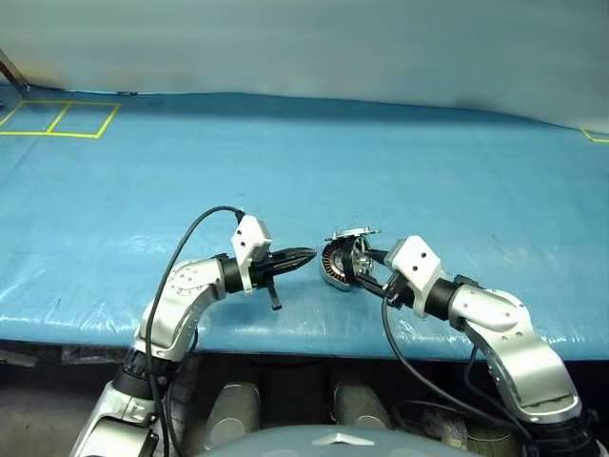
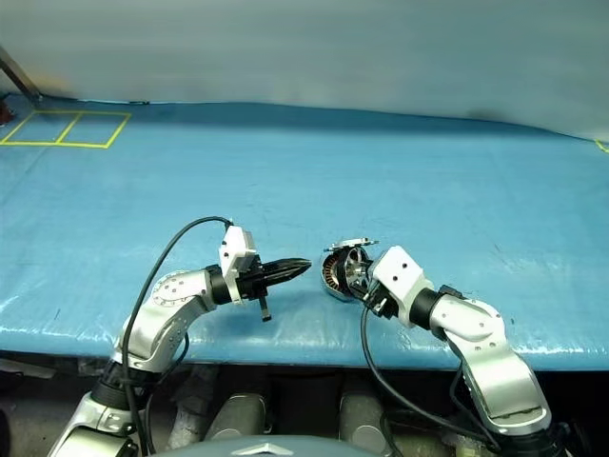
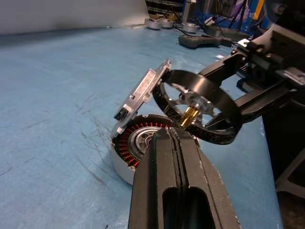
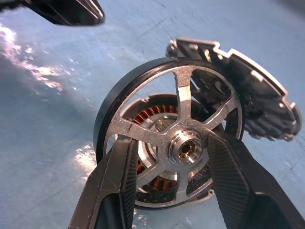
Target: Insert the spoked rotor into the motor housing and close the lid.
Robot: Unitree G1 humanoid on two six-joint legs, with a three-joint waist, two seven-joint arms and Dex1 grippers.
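The motor housing (image 1: 330,268), a silver can with copper windings (image 3: 135,139), lies on the blue table near its front edge. Its lid (image 3: 143,90) stands tilted open at the housing's far side, and its jagged rim (image 4: 259,102) shows behind the rotor. The spoked rotor (image 4: 183,90), a black ring with pale spokes and a brass-tipped hub, hangs just off the housing's open face. My right gripper (image 4: 171,141) is part open on it, one finger on each side of the hub. My left gripper (image 1: 297,257) is shut and empty, pointing level at the housing from the left, a short gap away.
The blue sheet-covered table (image 1: 304,171) stretches far ahead, with its front edge (image 1: 304,328) just below the grippers. Yellow tape squares (image 1: 59,119) mark the far left corner. More motor parts and cables (image 3: 190,28) lie beyond the table in the left wrist view.
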